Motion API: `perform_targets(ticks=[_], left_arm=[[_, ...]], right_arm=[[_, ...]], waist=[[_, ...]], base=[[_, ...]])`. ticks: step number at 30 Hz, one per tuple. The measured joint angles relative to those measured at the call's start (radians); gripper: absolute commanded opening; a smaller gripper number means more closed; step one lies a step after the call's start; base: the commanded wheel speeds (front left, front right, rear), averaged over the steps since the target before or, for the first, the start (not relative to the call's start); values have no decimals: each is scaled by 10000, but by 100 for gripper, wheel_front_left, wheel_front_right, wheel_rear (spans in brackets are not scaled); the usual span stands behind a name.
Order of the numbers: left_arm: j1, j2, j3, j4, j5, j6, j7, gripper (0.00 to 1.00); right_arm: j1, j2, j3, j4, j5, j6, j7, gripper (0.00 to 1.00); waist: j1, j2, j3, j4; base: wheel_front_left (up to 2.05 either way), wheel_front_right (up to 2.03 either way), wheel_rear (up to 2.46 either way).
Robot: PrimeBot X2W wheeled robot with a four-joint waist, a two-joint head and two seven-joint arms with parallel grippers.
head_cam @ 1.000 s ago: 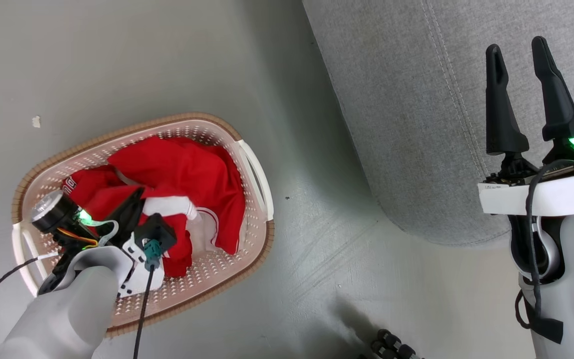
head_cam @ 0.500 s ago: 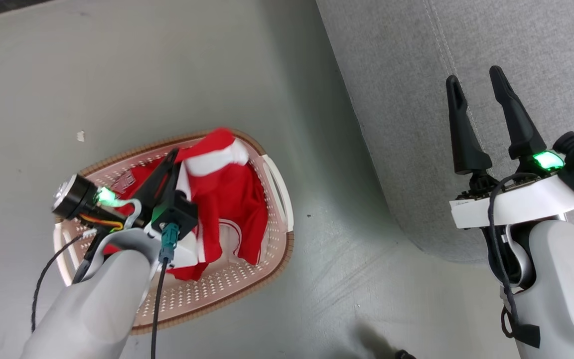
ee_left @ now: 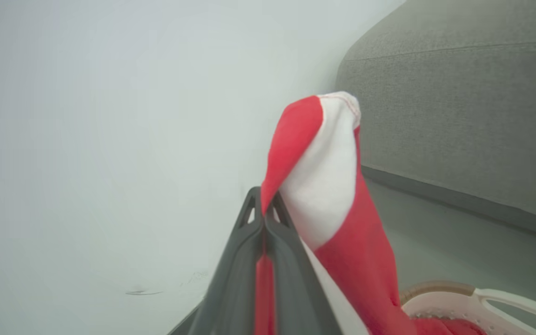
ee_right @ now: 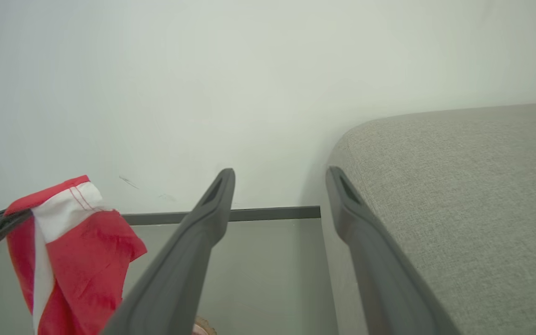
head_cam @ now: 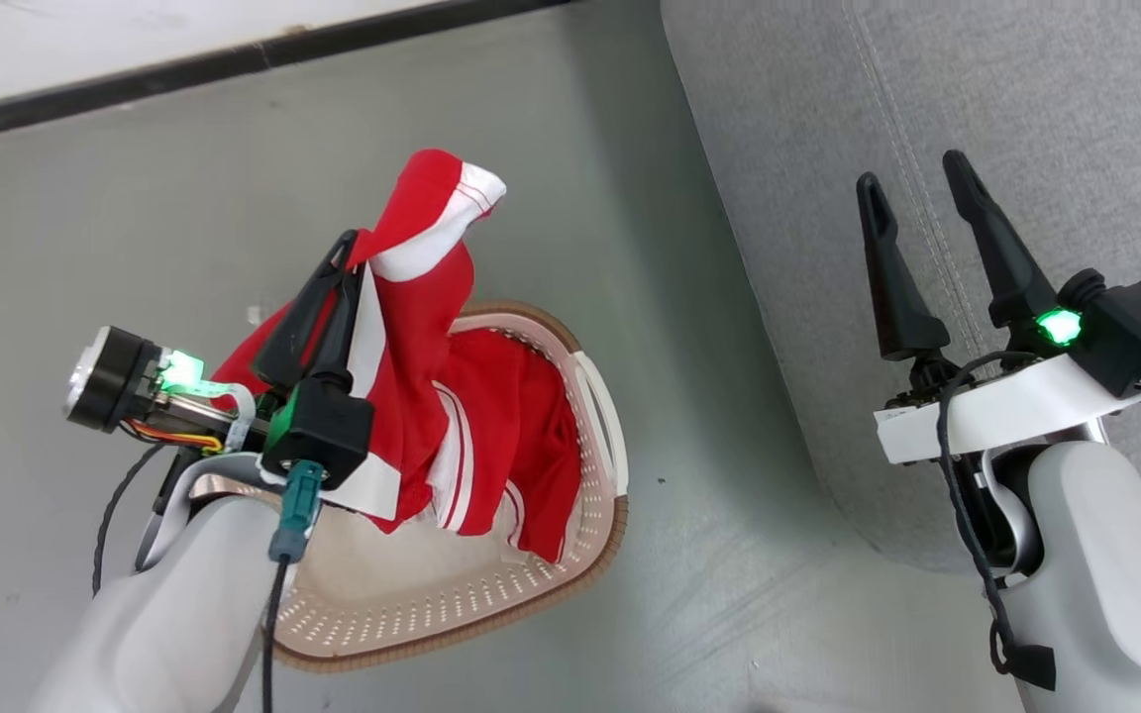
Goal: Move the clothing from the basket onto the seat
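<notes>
Clothing (head_cam: pixel 422 317): one red garment with white panels and stripes, pinched near a white-banded hem between the closed fingers of the left tool (head_cam: pixel 343 253). A short fold stands above the fingertips. The bulk hangs below them, and its lower folds appear to lie inside the basket (head_cam: pixel 452 604), so the piece is held up but is not clear of the rim. Basket: cream, perforated, with a brown rim band; it stands on the grey floor (head_cam: pixel 234 198), left of the seat (head_cam: pixel 1026 99) and apart from it. Seat: large grey woven cushion with a stitched seam and a rounded edge, ahead and to the robot's right. Step in hand, as judged: lift-out, with the transfer to the seat not yet made. Next move, as judged: take the garment higher until the trailing cloth is free of the rim and side handle, carry it rightward across the strip of floor and over the cushion's rounded edge, then part the fingers there. A snagged hem could drag or tip the light basket. Left arm: the pale forearm (head_cam: pixel 164 624) enters from the lower left of the head view. The wrist is angled so that the fingers point up and away toward the wall's dark skirting (head_cam: pixel 234 59), above the basket. Right arm: the forearm is at lower right and the right tool (head_cam: pixel 909 168) points forward over the seat's edge, fingers spread wide and holding nothing. In the right wrist view those fingers frame the cushion's corner.
</notes>
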Motion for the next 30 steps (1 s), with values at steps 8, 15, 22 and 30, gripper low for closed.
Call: perform_targets(ticks=[8,15,22,30], left_arm=[[416,466,378,-1411,-435,86,-2,0],[564,598,650,-2401,-915,61,-42,0],[877,779,754,-2920,-1452,-422,-44,0],[1014,1195,757,-3359,-1758,-1068,-44,0]], right_arm=[[-19,-378,359,349,-13,0,0,100],[-1,-719,495,604,-127,0,0,100],[283,-918,782,821,-125,0,0,100],[744,-1342,1758,1085,138,-2,0,100]], waist=[[0,0,-774,409],[0,0,-1534,740],[0,0,-2338,1023],[-1,0,-3237,1301]], base=[[0,0,0],[0,0,0],[0,0,0],[0,0,0]])
